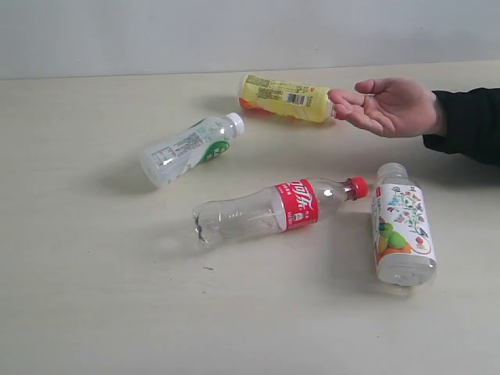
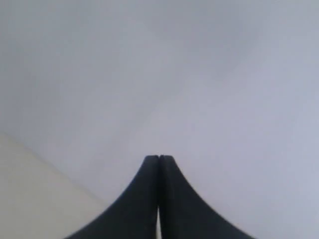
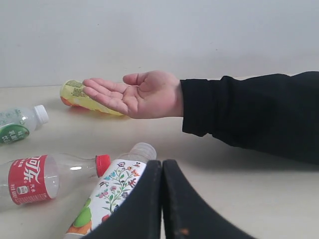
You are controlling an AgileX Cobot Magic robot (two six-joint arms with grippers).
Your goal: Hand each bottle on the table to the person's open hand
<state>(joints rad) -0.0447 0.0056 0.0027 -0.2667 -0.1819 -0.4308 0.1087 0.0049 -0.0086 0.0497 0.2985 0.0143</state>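
Four bottles lie on the cream table (image 1: 94,312): a yellow one (image 1: 285,98) at the back, a white-green label one (image 1: 190,148) at the left, a clear one with red label and red cap (image 1: 277,208) in the middle, and a white fruit-picture one (image 1: 401,226) at the right. The person's open hand (image 1: 391,106), palm up with a black sleeve, hovers at the back right, fingertips by the yellow bottle. Neither gripper shows in the exterior view. My right gripper (image 3: 162,164) is shut, held well above the table, short of the hand (image 3: 137,94). My left gripper (image 2: 159,158) is shut and empty.
A pale grey wall (image 1: 117,35) runs behind the table's far edge. The black-sleeved forearm (image 3: 249,112) reaches in from the right across the back of the table. The left wrist view shows only the wall and a corner of the table (image 2: 35,199).
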